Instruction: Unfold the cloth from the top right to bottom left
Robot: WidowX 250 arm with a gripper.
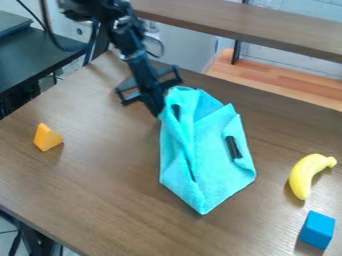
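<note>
Turquoise fabric cloth lies folded on the brown wood-grain bench. Black tool is positioned at the cloth's upper-left edge; its opening and any grip cannot be determined. Yellow toy banana and blue block: right. Orange wedge-shaped block: left.

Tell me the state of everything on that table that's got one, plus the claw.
Cloth: partly folded, creased
Claw: lowered at the cloth's upper left edge
Banana: whole, lying on the table
Blue block: resting on the table
Orange wedge: resting on the table
</note>
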